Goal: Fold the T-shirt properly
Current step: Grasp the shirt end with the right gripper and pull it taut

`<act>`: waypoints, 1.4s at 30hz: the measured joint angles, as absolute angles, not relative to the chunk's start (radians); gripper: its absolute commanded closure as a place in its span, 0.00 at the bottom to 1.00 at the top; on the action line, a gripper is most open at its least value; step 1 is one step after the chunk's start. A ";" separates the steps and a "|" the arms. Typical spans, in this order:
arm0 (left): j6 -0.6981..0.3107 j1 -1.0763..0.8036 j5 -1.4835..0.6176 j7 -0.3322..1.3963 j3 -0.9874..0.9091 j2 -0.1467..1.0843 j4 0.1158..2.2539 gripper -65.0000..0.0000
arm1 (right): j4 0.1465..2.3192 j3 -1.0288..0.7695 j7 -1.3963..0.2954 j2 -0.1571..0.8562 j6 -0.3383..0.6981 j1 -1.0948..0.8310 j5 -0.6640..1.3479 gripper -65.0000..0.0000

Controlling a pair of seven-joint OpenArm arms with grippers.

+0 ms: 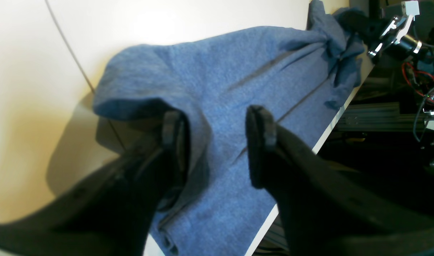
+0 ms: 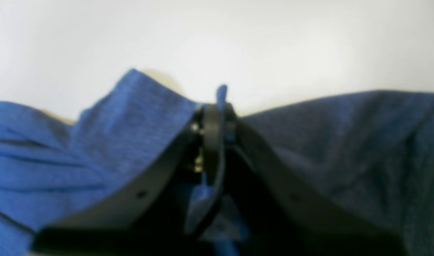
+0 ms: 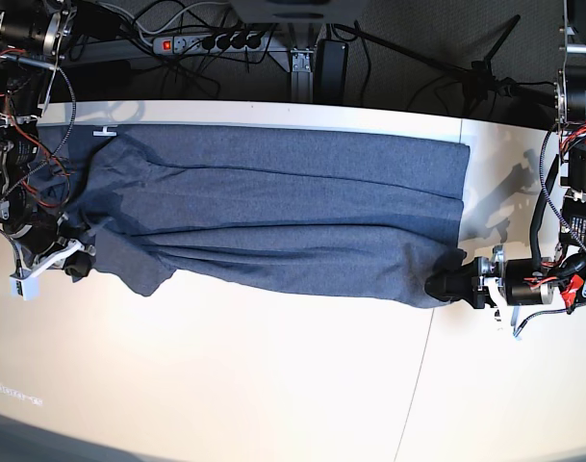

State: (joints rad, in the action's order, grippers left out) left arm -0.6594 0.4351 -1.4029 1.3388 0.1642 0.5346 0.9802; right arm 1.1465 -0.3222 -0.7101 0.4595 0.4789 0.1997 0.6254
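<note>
T-shirt stretched lengthwise along far side of counter, plain side up. Right gripper fingers pressed together, pinching a fabric edge at the shirt's end. Left gripper fingers spread, straddling a raised fold of cloth at the opposite end, not yet pinching. To do well: close left fingers fully on the fold, catch both layers, then lift both ends level and evenly, keeping cloth taut to avoid wrinkles.

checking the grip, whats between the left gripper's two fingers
A fold of the shirt sits between the left gripper's spread fingers, seen in the left wrist view; they are not closed on it.
</note>
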 measured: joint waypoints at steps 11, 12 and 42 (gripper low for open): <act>-0.659 0.435 -1.404 1.347 0.164 0.535 0.980 0.75 | 1.342 -0.322 -0.764 0.479 0.498 0.155 0.685 1.00; -0.659 0.435 -1.403 1.349 0.164 0.535 0.980 0.75 | 1.372 -0.322 -0.765 0.485 0.501 0.133 0.687 1.00; -0.659 0.435 -1.402 1.351 0.164 0.535 0.981 0.75 | 1.892 -0.465 -0.772 0.498 0.506 -0.416 0.691 1.00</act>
State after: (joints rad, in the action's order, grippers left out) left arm -0.6594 0.4351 -1.4025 1.3506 0.1642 0.5346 0.9813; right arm 1.8923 -0.4648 -0.7715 0.4984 0.5060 -0.4160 0.6907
